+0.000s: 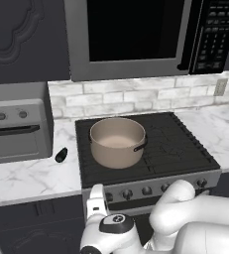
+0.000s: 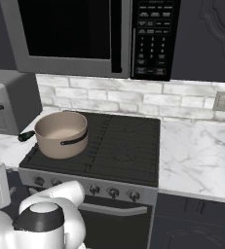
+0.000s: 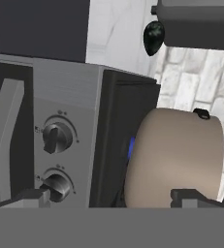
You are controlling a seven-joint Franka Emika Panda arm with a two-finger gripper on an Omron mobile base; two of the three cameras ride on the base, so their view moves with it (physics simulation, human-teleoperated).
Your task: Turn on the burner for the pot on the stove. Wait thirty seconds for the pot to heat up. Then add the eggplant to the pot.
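The tan pot [image 1: 117, 141] [image 2: 61, 133] stands on the front-left burner of the stove [image 1: 178, 144] [image 2: 126, 146], its dark handle pointing right. A small black eggplant [image 1: 61, 155] [image 2: 26, 136] lies on the marble counter just left of the stove. My gripper [image 3: 112, 198] is open and holds nothing. It hovers in front of the left end of the stove's steel front, facing two dark knobs [image 3: 56, 136]. The hand view is rolled; in it the pot [image 3: 174, 155] shows beyond the stove edge with a small blue patch beside its base, and the eggplant [image 3: 153, 36] lies farther off.
A grey toaster oven [image 1: 17, 129] [image 2: 9, 102] sits on the counter left of the eggplant. A microwave [image 1: 136, 34] [image 2: 84, 34] hangs over the stove. Marble counter [image 2: 196, 155] extends to the right. The oven's bar handle [image 2: 114, 209] runs below the knob row.
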